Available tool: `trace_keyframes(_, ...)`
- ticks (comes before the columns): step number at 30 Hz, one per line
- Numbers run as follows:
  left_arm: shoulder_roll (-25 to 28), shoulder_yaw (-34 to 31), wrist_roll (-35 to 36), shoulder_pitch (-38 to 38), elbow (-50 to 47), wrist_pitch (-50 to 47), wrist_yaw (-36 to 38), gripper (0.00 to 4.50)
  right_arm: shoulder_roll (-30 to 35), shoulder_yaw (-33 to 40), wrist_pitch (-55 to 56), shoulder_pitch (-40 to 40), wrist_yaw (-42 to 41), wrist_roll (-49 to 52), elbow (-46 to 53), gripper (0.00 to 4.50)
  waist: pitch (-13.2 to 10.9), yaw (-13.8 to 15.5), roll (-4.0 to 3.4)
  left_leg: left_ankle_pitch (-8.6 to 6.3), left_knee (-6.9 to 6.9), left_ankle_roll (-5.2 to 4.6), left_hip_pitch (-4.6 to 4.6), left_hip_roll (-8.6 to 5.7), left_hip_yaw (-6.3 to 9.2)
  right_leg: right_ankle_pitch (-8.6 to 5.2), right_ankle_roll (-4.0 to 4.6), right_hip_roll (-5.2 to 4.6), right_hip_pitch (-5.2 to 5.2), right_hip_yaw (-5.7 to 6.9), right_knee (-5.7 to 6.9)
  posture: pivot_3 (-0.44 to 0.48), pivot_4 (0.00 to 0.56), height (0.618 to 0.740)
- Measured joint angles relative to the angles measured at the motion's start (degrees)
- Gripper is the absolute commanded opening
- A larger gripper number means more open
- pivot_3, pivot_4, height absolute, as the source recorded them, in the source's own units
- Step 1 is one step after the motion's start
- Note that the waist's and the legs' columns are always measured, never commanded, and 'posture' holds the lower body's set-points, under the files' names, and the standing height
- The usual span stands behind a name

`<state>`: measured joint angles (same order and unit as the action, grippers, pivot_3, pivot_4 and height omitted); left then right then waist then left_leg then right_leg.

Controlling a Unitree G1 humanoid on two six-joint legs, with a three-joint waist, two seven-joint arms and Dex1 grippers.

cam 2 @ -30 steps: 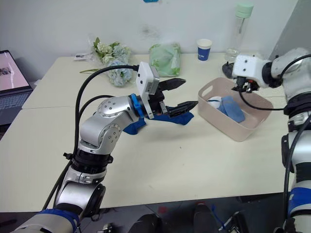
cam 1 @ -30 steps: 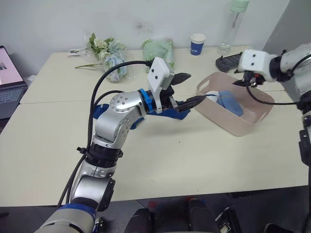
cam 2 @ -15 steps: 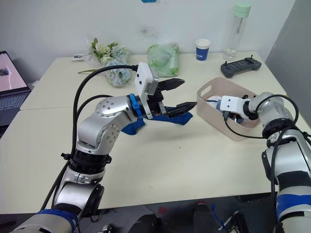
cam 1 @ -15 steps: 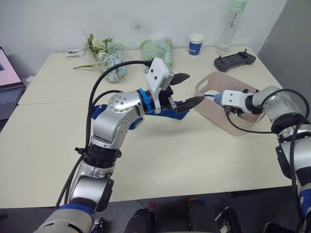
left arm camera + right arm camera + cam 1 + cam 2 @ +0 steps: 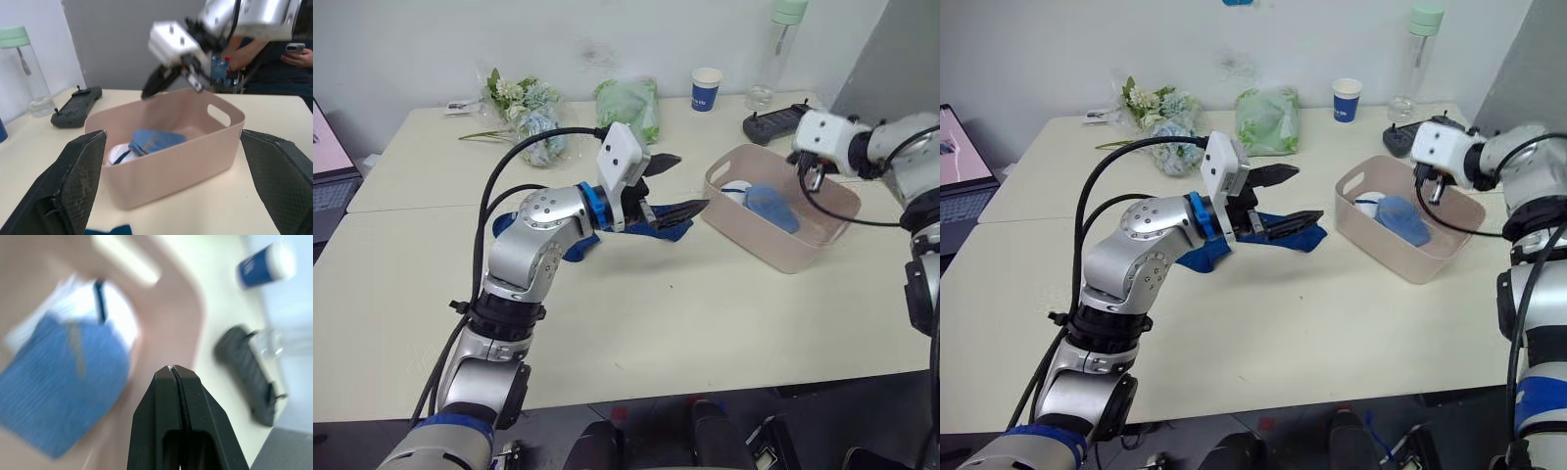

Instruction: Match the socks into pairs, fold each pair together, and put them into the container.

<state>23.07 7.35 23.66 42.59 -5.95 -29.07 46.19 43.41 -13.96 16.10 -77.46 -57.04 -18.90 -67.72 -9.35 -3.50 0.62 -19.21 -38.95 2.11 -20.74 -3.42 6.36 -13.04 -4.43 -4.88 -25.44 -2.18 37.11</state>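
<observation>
The pale pink container (image 5: 773, 247) stands on the table's right side, holding a light blue sock (image 5: 771, 206) and a white sock (image 5: 736, 192). Dark navy socks (image 5: 658, 229) lie on the table under my left forearm, partly hidden by it. My left gripper (image 5: 691, 181) hovers open and empty just left of the container, pointing at it. Above the container's far side hangs my right gripper (image 5: 806, 176), shut with nothing in it. The right wrist view shows its fingers (image 5: 173, 382) pressed together above the blue sock (image 5: 58, 391) and white sock (image 5: 113, 308).
Along the table's back stand a flower bunch (image 5: 529, 108), a pale green bag (image 5: 628, 98), a blue paper cup (image 5: 706, 88), a clear bottle (image 5: 773, 49) and a black controller (image 5: 773, 119). A laptop (image 5: 328, 176) sits at the left edge. A seated person (image 5: 283, 54) holds a phone.
My right gripper was low inside the container half a second ago and has risen above its far side. My left arm has shifted slightly left and stays open.
</observation>
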Motion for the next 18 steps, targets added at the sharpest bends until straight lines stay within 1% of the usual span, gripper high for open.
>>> trace_keyframes(1, 0.8, -0.3, 0.0, -0.7, -0.3, -0.1, 0.2, 4.5, -0.3, 1.1, -0.6, 0.0, -0.1, 0.9, 0.2, 0.58, 0.0, 0.0, 0.0, 0.0, 0.0, 0.0, -0.01, 0.0, -0.01, 0.0, 0.0, -0.01, 0.0, -0.01, 0.0, 0.0, 0.15, 0.74)
trace_keyframes(3, 2.7, -1.4, -0.3, -2.7, -0.7, 0.0, 0.0, 4.5, -1.8, 4.7, -3.4, 0.2, -0.7, 5.2, 2.5, 1.32, 0.0, 0.0, 0.0, 0.0, -0.01, 0.0, -0.01, 0.02, 0.01, 0.0, 0.0, -0.02, -0.02, -0.06, 0.02, 0.0, 0.15, 0.74)
trace_keyframes(4, 3.5, -2.2, -0.4, -3.9, -1.2, 0.0, -0.4, 4.5, -2.7, 6.7, -5.7, 1.0, -1.6, 7.9, 5.4, 1.64, 0.0, 0.0, 0.0, 0.0, 0.0, 0.0, 0.0, 0.07, 0.04, 0.0, 0.0, -0.01, -0.04, -0.06, 0.02, 0.0, 0.15, 0.74)
trace_keyframes(7, 6.5, -5.2, -1.2, -9.9, -3.0, 0.4, -2.1, 4.5, -7.3, 13.1, -16.5, 9.3, -3.3, 18.8, 24.4, 2.72, 0.1, -0.3, -0.03, 0.0, 0.01, 0.0, -0.01, 0.22, 0.29, 0.0, 0.0, 0.02, -0.05, 0.02, 0.01, 0.0, 0.15, 0.74)
trace_keyframes(8, 7.4, -6.7, -1.4, -13.4, -4.0, 0.4, -3.0, 4.5, -10.0, 14.9, -22.3, 15.1, -2.6, 23.2, 34.2, 3.11, 0.1, -0.3, -0.02, -0.01, 0.04, 0.01, -0.04, 0.21, 0.45, 0.0, 0.0, 0.02, -0.05, 0.07, 0.0, 0.0, 0.15, 0.74)
trace_keyframes(9, 7.7, -8.0, -1.5, -16.5, -4.8, 0.3, -3.8, 4.5, -12.3, 15.3, -27.1, 20.6, -2.0, 26.5, 42.3, 3.5, 0.2, -0.1, -0.03, -0.01, -0.02, 0.01, -0.1, 0.17, 0.56, 0.0, 0.0, -0.02, -0.07, 0.13, 0.03, 0.0, 0.15, 0.74)
trace_keyframes(12, 8.3, -10.2, -2.8, -25.0, -6.9, 0.9, -6.7, 4.5, -17.3, 14.4, -37.0, 35.2, 1.6, 31.8, 60.0, 4.48, 0.1, 0.6, -0.03, 0.0, -0.06, 0.0, -0.18, 0.01, 0.68, 0.0, 0.0, -0.12, -0.08, 0.17, 0.02, 0.0, 0.15, 0.74)
trace_keyframes(15, 8.2, -11.6, -4.1, -32.7, -9.8, 1.1, -9.4, 4.5, -18.0, 11.6, -39.4, 45.8, 3.6, 33.1, 71.0, 4.48, 0.2, 2.0, -0.02, -0.01, -0.14, -0.04, -0.16, -0.12, 0.7, 0.02, -0.04, -0.15, 0.03, 0.16, -0.01, 0.0, 0.15, 0.74)
trace_keyframes(18, 7.3, -12.2, -4.7, -38.5, -13.6, 1.2, -11.6, 4.5, -19.0, 10.9, -39.3, 53.5, 6.4, 33.4, 77.2, 4.48, 0.2, 2.3, 0.03, -0.02, -0.13, -0.05, -0.04, -0.1, 0.72, 0.04, -0.06, -0.14, 0.16, 0.18, 0.0, 0.0, 0.15, 0.74)
